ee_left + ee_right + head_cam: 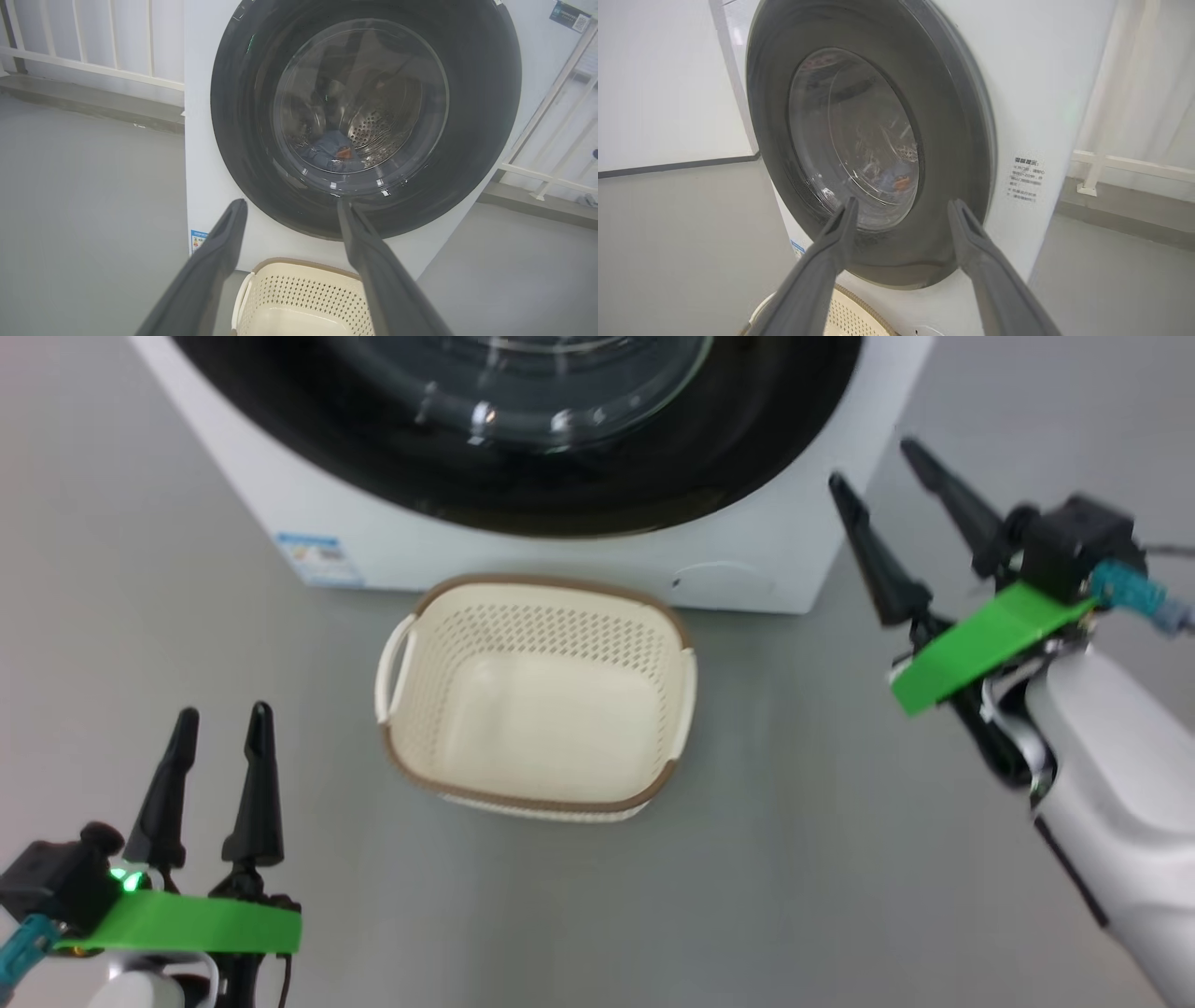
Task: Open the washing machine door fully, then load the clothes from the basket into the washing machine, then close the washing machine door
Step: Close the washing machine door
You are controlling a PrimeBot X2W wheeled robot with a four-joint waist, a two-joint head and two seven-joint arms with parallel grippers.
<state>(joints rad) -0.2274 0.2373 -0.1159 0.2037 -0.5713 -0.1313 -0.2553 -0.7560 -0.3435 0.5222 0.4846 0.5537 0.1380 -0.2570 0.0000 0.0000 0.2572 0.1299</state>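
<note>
Washing machine (766,560) stands on the grey floor (840,859), with the washing machine door (476,93) shut flush. Basket (541,588) sits just before it. Clothes (334,154) lie in the drum (378,126), visible through the door. Left gripper (223,711) and right gripper (871,462): fingers spread wide, touching nothing.

Soft even light w/ glare on washing machine door (485,420) (head view blurry; wrist cams fisheye).
</note>
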